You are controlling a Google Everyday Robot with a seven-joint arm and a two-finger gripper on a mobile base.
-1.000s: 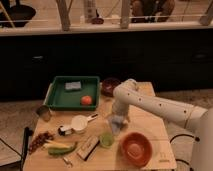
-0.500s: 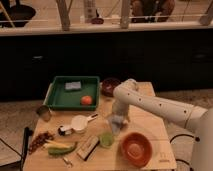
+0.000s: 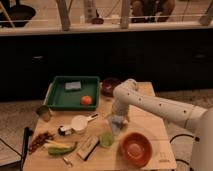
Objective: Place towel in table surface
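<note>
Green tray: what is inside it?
A grey sponge at the back and a round orange fruit near the front; under them is hidden. The gripper hangs right of the tray, over the table, at the pale towel.

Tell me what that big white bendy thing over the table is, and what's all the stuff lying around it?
That white bendy thing is a robot's arm. It reaches in from the right, over a wooden table. There is just one picture of this moment, taken by a camera looking down at the table; where it's fixed I can't tell. At the arm's tip is its tool, the part that grabs things. It hangs over the middle of the table, with a pale cloth, probably the towel, bunched right under it. Whether the tool is gripping it I can't tell. On the table sit a green tray holding a grey sponge and an orange fruit, a dark bowl, an orange bowl, a green cup and a white cup.
</note>
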